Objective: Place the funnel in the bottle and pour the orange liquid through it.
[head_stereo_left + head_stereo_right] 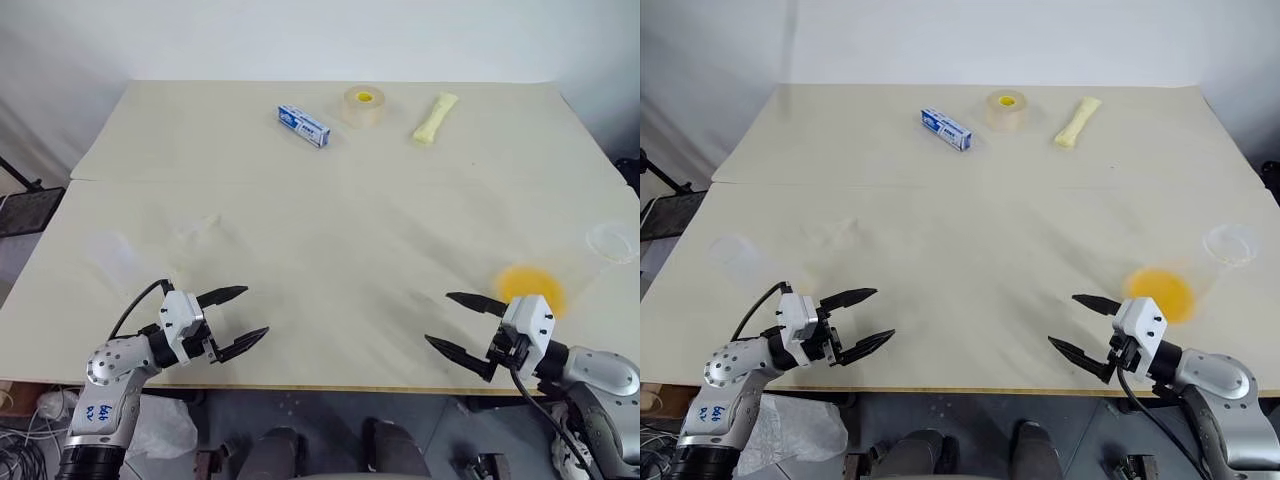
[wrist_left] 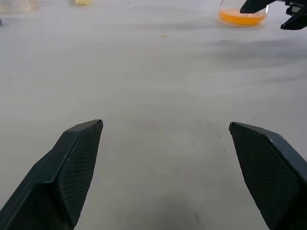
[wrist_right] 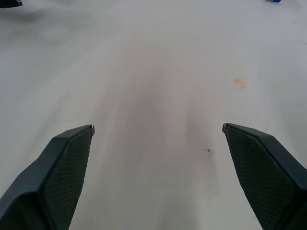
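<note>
The orange liquid sits in a clear vessel near the table's right front edge, just beyond your right end effector — the vessel's outline is faint, but it stands upright, open end up. Its wide clear rim shows further right, by the table's edge. On the left side, a faint clear object stands beyond your left end effector; it may be the bottle, hard to say. Both end effectors hover low over the front of the table, fingers spread wide, gripping nothing, angled toward each other. Along the pale table's far side lie a blue-and-white box, a tape roll and a yellowish packet — white walls behind.
</note>
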Robot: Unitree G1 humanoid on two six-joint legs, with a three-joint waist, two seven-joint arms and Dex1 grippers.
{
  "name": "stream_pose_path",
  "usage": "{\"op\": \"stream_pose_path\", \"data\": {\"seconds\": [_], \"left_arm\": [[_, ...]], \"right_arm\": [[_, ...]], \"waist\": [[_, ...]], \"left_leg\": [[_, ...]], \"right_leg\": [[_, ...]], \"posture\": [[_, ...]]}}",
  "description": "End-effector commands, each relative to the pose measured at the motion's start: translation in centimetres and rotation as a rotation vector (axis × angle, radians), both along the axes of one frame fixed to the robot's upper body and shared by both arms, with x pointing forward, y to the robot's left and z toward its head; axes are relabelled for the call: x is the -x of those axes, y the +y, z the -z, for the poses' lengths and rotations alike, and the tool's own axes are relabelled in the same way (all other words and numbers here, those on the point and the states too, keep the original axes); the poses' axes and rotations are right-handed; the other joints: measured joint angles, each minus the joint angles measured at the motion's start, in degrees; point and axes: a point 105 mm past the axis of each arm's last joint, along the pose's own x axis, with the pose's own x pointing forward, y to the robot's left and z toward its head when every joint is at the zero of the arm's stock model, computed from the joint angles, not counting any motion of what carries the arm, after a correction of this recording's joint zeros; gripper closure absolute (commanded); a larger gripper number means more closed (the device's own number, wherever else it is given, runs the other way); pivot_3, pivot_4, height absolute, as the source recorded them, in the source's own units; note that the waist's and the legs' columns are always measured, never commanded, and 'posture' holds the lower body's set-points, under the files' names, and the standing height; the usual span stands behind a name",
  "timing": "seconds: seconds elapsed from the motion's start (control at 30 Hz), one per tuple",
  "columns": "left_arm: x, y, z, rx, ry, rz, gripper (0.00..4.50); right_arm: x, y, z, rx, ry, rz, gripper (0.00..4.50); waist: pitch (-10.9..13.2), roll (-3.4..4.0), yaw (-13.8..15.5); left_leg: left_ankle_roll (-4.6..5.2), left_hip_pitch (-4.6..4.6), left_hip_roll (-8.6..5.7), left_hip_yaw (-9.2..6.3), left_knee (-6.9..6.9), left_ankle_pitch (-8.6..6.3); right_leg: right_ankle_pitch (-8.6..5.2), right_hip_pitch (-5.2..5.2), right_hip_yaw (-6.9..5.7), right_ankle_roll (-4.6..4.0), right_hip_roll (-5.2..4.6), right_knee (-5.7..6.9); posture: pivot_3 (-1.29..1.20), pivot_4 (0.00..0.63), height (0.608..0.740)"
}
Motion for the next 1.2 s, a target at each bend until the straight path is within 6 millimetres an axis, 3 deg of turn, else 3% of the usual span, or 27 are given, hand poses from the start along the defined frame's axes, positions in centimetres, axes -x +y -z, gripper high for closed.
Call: {"op": "stream_pose_path", "data": {"seconds": [0.03,0.37,0.43,0.6,0.87,1.0,1.2], "left_arm": [[0.1,0.2,-0.9,0.011,-0.037,-0.011,0.00],[-0.4,0.9,-0.9,0.046,0.087,-0.183,0.00],[0.6,1.1,-2.1,0.114,0.052,-0.174,0.00],[2.0,5.3,-3.7,0.174,0.003,-0.377,0.00],[6.7,10.5,-3.9,0.224,0.030,-0.641,0.00],[7.0,12.1,-4.2,0.227,0.005,-0.741,0.00],[5.4,13.5,-5.2,0.221,-0.049,-0.834,0.00]], "right_arm": [[-0.1,0.2,-0.9,0.000,-0.044,-0.020,0.01],[-1.1,1.2,-0.7,-0.016,-0.036,-0.070,0.01],[-1.5,1.6,-0.6,-0.025,-0.034,-0.093,0.01],[-2.2,2.5,-0.7,-0.040,-0.026,-0.148,0.01],[-3.8,3.4,-0.8,-0.047,-0.036,-0.211,0.01],[-4.0,3.6,-0.8,-0.050,-0.036,-0.226,0.01],[-4.5,3.6,-0.9,-0.050,-0.051,-0.227,0.01]], "waist": [[0.0,0.00,0.0],[0.0,-0.01,-0.1],[0.0,-0.03,-0.2],[0.1,-0.10,-0.5],[0.2,-0.26,-1.0],[0.2,-0.28,-0.2],[0.2,-0.28,-0.1]], "left_leg": [[0.00,0.00,0.00,0.00,0.00,0.00],[0.00,0.01,0.00,0.00,0.01,0.00],[-0.02,0.02,0.00,0.00,0.02,0.01],[-0.08,0.03,0.11,0.00,0.02,0.02],[-0.11,0.03,0.12,-0.01,0.02,0.00],[-0.13,0.03,0.13,-0.03,0.03,0.01],[-0.13,0.04,0.12,-0.01,0.03,0.01]], "right_leg": [[0.00,0.00,0.00,0.00,0.00,0.00],[0.00,0.00,0.02,0.00,0.00,0.13],[0.00,0.00,0.02,0.00,0.02,0.13],[-0.01,-0.01,0.08,-0.03,0.02,0.08],[-0.05,0.03,0.42,-0.09,-0.01,-0.10],[-0.09,0.02,0.42,-0.16,0.00,-0.09],[-0.08,0.01,0.45,-0.16,0.03,-0.05]], "posture": [[0.00,0.150,0.740],[0.00,0.150,0.740],[0.00,0.150,0.740],[0.00,0.150,0.740],[0.00,0.150,0.740],[0.00,0.150,0.740],[0.00,0.150,0.740]]}}
